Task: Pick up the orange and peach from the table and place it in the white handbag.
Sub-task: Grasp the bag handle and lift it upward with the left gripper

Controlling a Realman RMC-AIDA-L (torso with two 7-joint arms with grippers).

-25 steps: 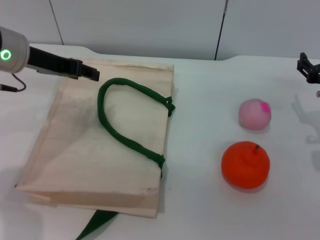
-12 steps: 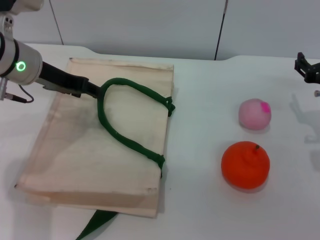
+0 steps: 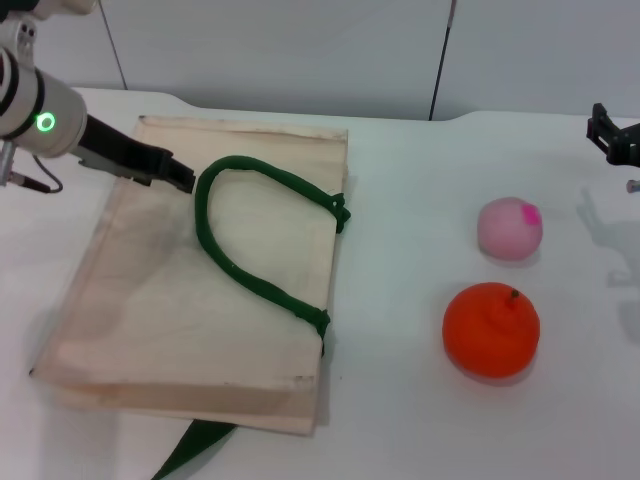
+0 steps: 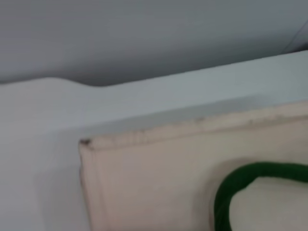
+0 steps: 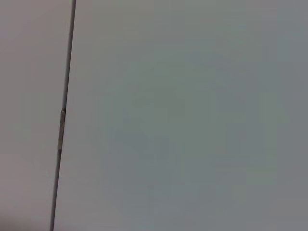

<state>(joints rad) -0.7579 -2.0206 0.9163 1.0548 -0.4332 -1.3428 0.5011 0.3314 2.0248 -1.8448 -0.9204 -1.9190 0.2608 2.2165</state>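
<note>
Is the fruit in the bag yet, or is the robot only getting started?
Only getting started. Nothing is done: the orange and the peach both sit on the table, outside the white handbag, which lies flat. In hand: the left pincer is over the bag, right beside its green handle, holding nothing. The right pincer waits at the table's far right edge. Both fruits are left to move.

One orange [image 3: 491,329], one peach [image 3: 509,228], one white handbag [image 3: 150,300], two claws.

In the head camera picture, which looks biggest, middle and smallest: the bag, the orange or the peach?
1. The white handbag, by far the biggest.
2. The orange.
3. The peach, slightly smaller, though it lies farther from the camera.
</note>
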